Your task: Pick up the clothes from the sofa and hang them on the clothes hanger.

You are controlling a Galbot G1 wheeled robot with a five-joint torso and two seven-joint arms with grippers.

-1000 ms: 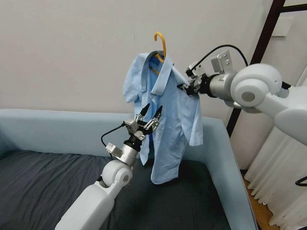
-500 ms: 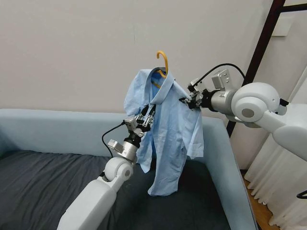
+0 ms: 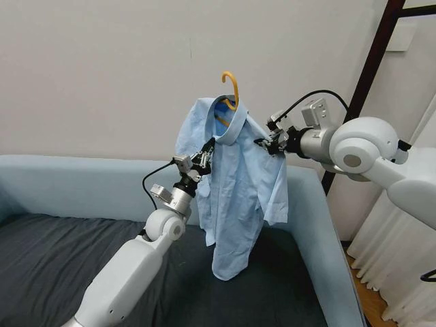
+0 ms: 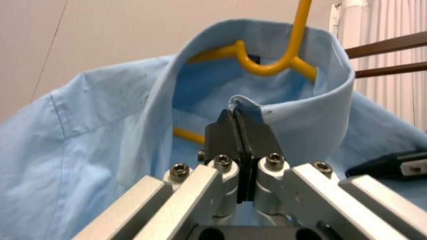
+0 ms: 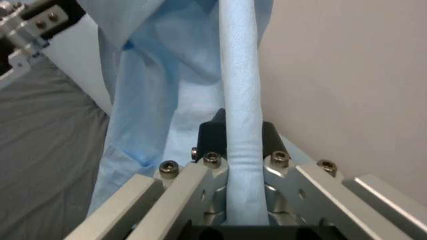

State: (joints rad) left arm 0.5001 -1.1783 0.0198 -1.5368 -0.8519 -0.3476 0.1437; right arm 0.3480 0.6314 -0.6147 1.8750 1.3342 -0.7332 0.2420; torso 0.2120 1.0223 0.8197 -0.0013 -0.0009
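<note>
Two spots on shirt [image 3: 240, 184] are clamped: collar by left gripper [image 3: 206, 151], shoulder by right gripper [image 3: 263, 143], above sofa [image 3: 61, 187], near wall [image 3: 102, 68].

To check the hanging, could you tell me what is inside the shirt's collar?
A yellow hanger: its hook rises out of the collar; its arm ends are hidden under the shirt. Left end effector pinches the collar's edge; right end effector grips a fold.

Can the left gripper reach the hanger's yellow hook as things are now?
Likely yes, but not at once: the left gripper is shut on the edge of the collar. The hook stands bare just above, nothing between.
</note>
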